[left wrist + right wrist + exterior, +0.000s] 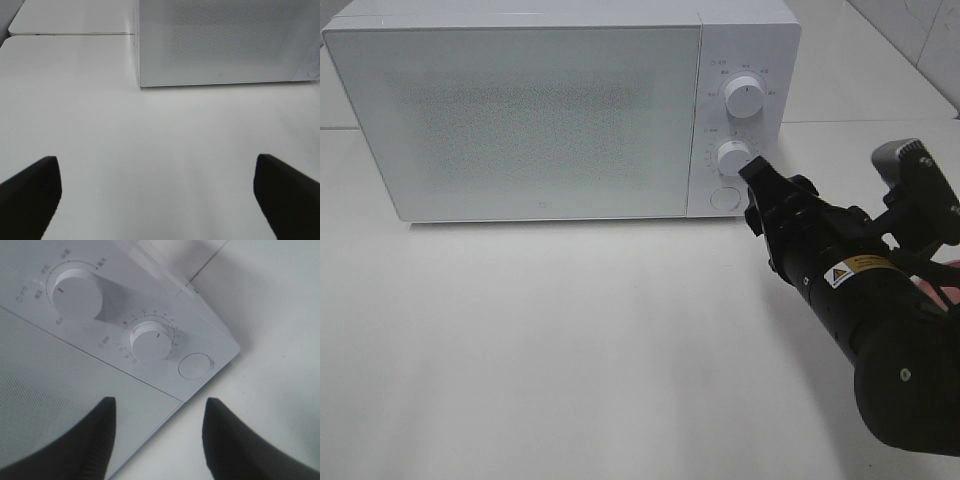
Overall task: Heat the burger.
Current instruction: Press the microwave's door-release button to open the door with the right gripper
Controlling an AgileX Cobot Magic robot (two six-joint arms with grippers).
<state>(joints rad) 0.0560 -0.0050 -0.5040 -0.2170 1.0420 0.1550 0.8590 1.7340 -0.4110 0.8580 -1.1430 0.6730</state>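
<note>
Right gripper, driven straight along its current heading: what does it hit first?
Probably the microwave's control panel, around the lower dial and round button; depth makes the exact spot unclear.

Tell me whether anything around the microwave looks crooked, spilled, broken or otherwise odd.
Nothing stands out. The white box-shaped microwave sits flat on the white table, door shut; its two round white dials and round button look intact. No spill shows. The burger is not in view.

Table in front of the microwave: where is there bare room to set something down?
The table is bare along the microwave's closed door and leftward. Crowded at the right, where the right end effector hangs by the lower knob and round button.
</note>
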